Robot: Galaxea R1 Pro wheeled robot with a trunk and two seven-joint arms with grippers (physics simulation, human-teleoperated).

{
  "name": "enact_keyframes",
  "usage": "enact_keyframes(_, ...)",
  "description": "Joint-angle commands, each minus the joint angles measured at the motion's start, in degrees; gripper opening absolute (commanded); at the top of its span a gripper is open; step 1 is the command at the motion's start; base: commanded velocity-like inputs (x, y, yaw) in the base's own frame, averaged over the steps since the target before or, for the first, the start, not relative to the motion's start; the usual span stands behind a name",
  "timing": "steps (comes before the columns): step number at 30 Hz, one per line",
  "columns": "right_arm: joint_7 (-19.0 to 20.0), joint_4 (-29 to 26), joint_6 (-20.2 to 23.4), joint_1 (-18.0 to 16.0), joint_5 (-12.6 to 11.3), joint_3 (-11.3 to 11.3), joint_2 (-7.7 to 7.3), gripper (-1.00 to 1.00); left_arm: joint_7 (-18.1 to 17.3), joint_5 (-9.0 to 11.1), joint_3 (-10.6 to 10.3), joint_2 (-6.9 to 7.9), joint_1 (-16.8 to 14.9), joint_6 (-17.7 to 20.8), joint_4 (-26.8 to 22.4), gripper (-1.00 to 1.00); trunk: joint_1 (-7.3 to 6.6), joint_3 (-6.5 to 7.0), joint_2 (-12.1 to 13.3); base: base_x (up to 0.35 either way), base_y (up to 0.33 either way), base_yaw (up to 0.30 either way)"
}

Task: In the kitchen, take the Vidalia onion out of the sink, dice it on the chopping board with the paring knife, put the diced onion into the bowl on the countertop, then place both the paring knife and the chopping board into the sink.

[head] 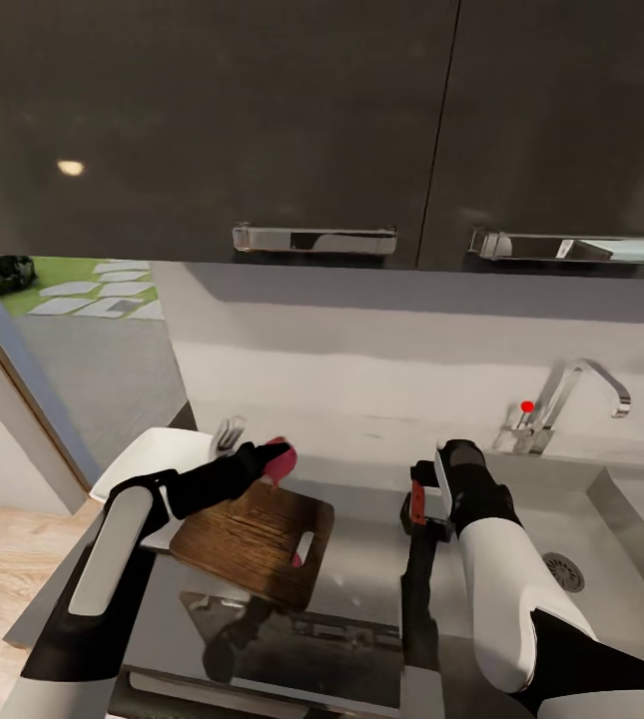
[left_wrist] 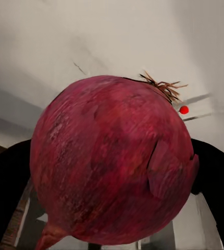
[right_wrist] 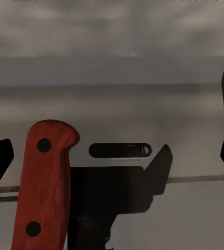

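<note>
Onion aloft over the board, knife ready by the other tool

The left tool (head: pixel 262 461) grips the Vidalia onion (head: pixel 280 460) above the chopping board's (head: pixel 252 540) 12 o'clock edge; round, papery and slick, it probably wants a squeeze across its middle. The right tool (head: pixel 419 504) is open around the red-handled paring knife (head: pixel 417 502), stiff and slim.

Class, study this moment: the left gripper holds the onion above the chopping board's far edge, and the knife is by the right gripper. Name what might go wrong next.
1. The Vidalia onion hangs over the far edge of the chopping board; released there, this round thing may roll off toward the bowl.
2. The paring knife lies off-centre in the open right gripper, so it may twist or slip during cutting.
3. The left gripper sits close to the cutting area.
</note>
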Motion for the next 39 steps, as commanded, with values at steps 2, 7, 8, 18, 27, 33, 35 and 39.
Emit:
enact_keyframes(2,-0.19,-0.05,0.14,-0.07,-0.22,-0.19,0.06,1.0,-0.52,0.61,-0.1,-0.02,0.04,0.2,-0.8,-1.0,0.04,-0.13,-0.12,0.0,0.0,0.002)
enact_keyframes(7,-0.15,-0.05,0.14,-0.07,-0.28,-0.18,0.06,1.0,-2.09,0.68,-0.15,-0.02,0.15,0.23,-1.25,-1.0,0.04,-0.07,-0.12,0.0,0.0,0.115)
enact_keyframes(8,-0.15,-0.05,0.14,-0.07,-0.28,-0.18,0.06,1.0,-2.14,0.69,-0.14,-0.02,0.15,0.23,-1.26,-1.0,0.04,-0.05,-0.12,0.0,0.0,0.222)
enact_keyframes(18,-0.38,0.62,0.17,-0.07,-0.22,-0.1,0.06,1.0,-2.05,0.69,-0.12,0.06,0.16,0.24,-1.32,-1.0,0.04,0.05,-0.12,0.0,0.0,0.132)
enact_keyframes(27,-0.75,3.8,0.88,-0.11,-0.04,-0.02,0.06,1.0,-1.74,0.61,-0.12,0.07,0.16,0.24,-1.24,-1.0,0.04,0.05,-0.12,0.0,0.0,0.004)
enact_keyframes(33,-0.76,5.15,1.0,-0.09,-0.02,-0.01,0.06,1.0,-1.67,0.61,-0.12,0.07,0.16,0.24,-1.23,-1.0,0.04,0.05,-0.12,0.0,0.0,0.0)
enact_keyframes(35,-0.76,5.4,1.01,-0.08,-0.03,0.0,0.06,1.0,-1.65,0.61,-0.12,0.07,0.16,0.24,-1.23,-1.0,0.04,0.05,-0.12,0.0,0.0,0.0)
enact_keyframes(39,-0.76,5.54,1.02,-0.07,0.0,0.0,0.06,1.0,-1.64,0.61,-0.12,0.1,0.16,0.24,-1.23,-1.0,0.04,0.05,-0.12,0.0,0.0,0.0)
